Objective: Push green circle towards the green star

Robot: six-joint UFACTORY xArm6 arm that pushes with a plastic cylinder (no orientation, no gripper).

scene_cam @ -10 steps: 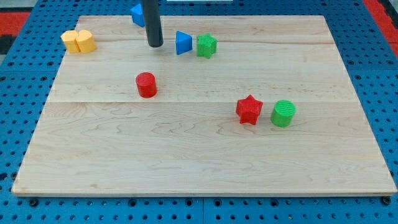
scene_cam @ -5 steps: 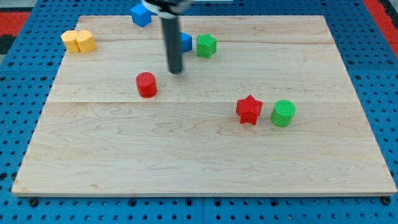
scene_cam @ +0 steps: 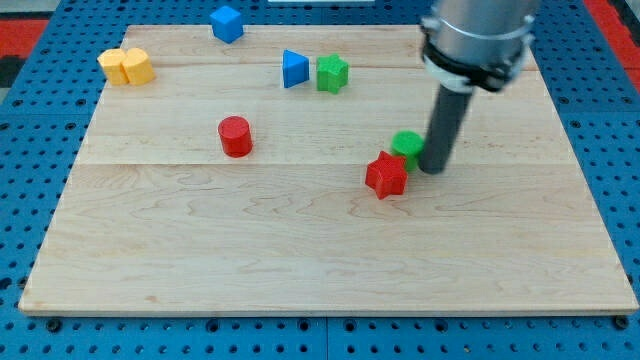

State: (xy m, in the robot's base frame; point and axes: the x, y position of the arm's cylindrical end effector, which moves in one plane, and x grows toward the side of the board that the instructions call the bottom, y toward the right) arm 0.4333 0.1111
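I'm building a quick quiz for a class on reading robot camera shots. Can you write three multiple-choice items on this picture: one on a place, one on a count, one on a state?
1. Where is my tip relative to the green circle?
A. At its right in the view, close against it
B. Far off at the view's top left
C. At the view's bottom edge of the board

2. How many red blocks are on the wooden board?
A. One
B. Two
C. Four

3. How do the green circle and the red star stand?
A. On opposite ends of the board
B. Close together, the circle just above and right of the star
C. Stacked on the green star

Answers: 1 A, the rod's end stands right beside the circle. 2 B, the red star and a red cylinder. 3 B, their edges appear to meet.
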